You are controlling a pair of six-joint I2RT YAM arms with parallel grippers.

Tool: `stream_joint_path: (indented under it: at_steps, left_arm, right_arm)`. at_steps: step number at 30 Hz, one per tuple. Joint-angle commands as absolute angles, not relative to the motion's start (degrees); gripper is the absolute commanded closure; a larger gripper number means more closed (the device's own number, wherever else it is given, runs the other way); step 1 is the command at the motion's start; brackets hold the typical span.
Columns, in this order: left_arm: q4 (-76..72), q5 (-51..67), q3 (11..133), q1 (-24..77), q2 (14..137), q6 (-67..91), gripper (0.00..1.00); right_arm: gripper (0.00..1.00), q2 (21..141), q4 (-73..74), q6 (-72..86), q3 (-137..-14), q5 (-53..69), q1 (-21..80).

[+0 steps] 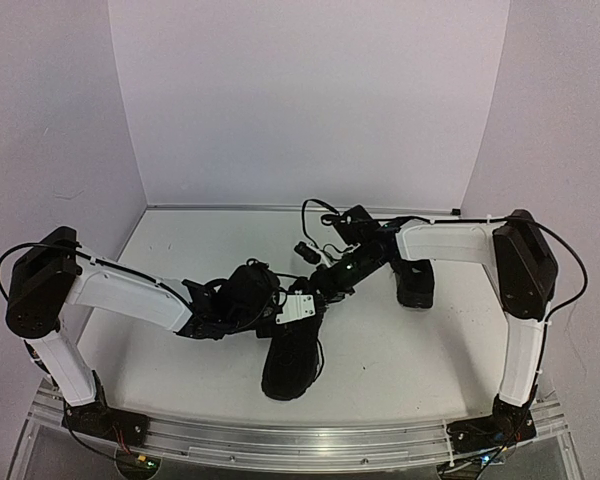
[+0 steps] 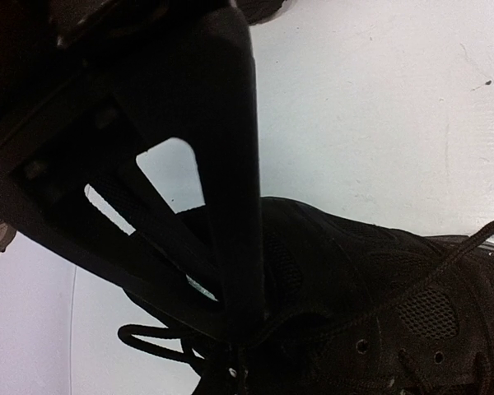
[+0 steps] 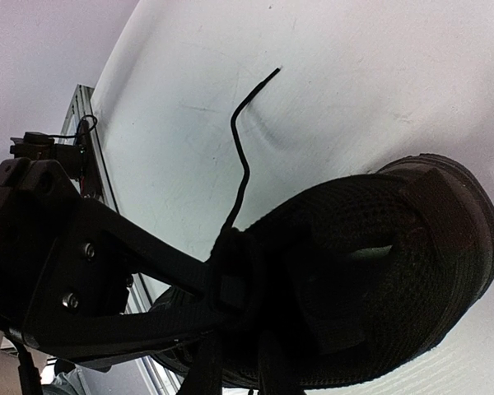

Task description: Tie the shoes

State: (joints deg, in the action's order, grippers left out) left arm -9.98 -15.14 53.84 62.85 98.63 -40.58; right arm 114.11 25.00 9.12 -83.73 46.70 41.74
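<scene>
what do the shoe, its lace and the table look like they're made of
The shoe looks like matte black fabric, likely knit mesh: woven texture, perforated panels. The lace is thin cord, probably woven textile; it holds a bend. The table is a smooth white sheet, faintly marked, perhaps laminate or painted board.

My left arm (image 1: 130, 290) and right arm (image 1: 450, 242) are white, with black joints and black cables. My left gripper (image 2: 235, 333) and right gripper (image 3: 224, 284) are matte black, the same black as the near shoe (image 1: 292, 355) and the far shoe (image 1: 415, 283). The near shoe's upper shows fine woven mesh with dotted, perforated panels. The lace (image 3: 240, 164) is thin and black. The table (image 1: 400, 350) is white with faint grey scuffs, the walls (image 1: 310, 100) are pale lavender-white, and the rail (image 1: 300, 440) is silver.
</scene>
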Motion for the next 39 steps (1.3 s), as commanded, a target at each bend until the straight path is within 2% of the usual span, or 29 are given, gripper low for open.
stream_joint_path:
  at_steps: [1, 21, 30, 34, 39]
  left_arm:
    - [-13.3, -13.9, 54.0, 63.5, 98.0, -41.2, 1.0]
    - [-14.5, -13.2, 53.7, 63.7, 98.0, -42.8, 1.0]
    - [-15.5, -13.7, 53.7, 63.8, 98.2, -43.2, 1.0]
    - [-15.4, -14.1, 53.7, 63.8, 98.2, -43.2, 1.0]
    - [-13.3, -14.8, 53.3, 63.8, 96.5, -42.9, 0.87]
  right_arm:
    - [0.84, 115.4, 24.7, 9.2, -85.8, 49.5, 42.1]
    - [0.86, 116.2, 23.6, 11.0, -85.5, 52.3, 41.2]
    - [1.0, 116.4, 23.5, 10.7, -85.2, 52.6, 41.2]
    - [1.0, 115.4, 23.6, 10.5, -84.7, 52.0, 41.1]
    - [1.0, 113.1, 23.0, 10.4, -83.8, 49.5, 41.0]
